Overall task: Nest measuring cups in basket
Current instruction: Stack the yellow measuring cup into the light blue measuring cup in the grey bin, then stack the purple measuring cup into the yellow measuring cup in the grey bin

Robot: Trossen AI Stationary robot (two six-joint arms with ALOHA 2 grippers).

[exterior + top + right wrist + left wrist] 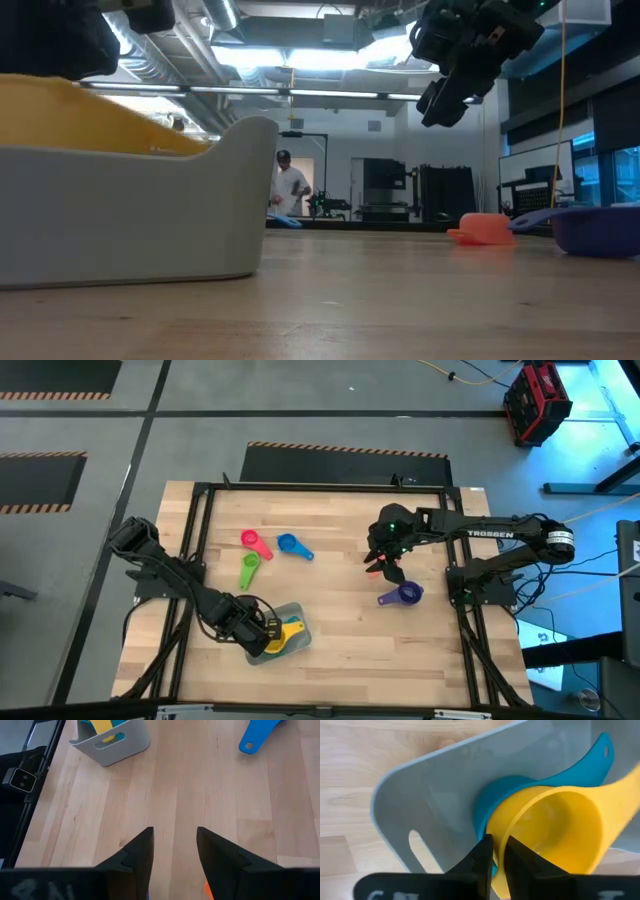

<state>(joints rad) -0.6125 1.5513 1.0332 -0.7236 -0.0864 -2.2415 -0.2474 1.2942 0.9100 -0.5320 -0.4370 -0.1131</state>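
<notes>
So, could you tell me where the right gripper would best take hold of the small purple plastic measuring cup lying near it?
Probably by its short flat handle, coming straight down from above. The purple measuring cup lies on the wooden table with its handle sticking out sideways toward the table's middle and bare wood around it. The open right gripper hovers just beyond it.

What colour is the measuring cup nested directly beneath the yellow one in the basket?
Teal; the left wrist view shows it best, under the yellow cup.
</notes>
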